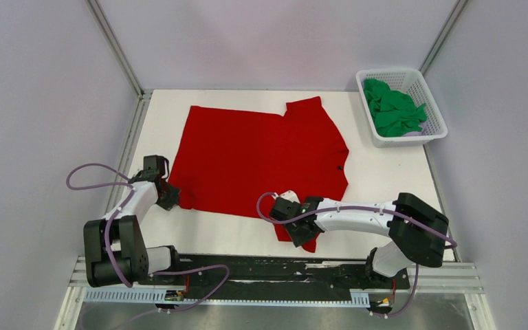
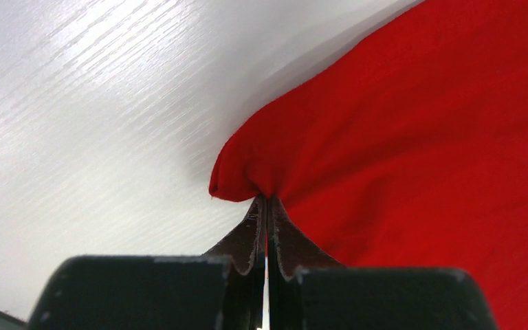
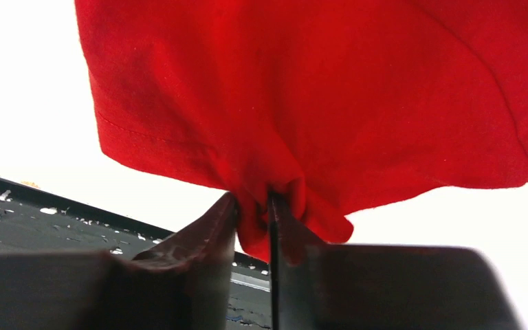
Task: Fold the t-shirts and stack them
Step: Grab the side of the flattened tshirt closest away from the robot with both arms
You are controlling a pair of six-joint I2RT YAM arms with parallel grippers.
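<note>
A white lattice basket (image 1: 412, 139), seemingly plastic, sits far right on the white table (image 1: 385, 180).

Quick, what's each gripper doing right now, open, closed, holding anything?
Left gripper: closed, pinching an edge of the red t-shirt.
Right gripper: closed, gripping bunched cloth of the same shirt.

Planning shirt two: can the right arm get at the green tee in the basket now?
Probably not yet: the right fingers are shut on the near edge of the red tee. Nothing stands between them and the green tee in the basket, so releasing should do.
</note>
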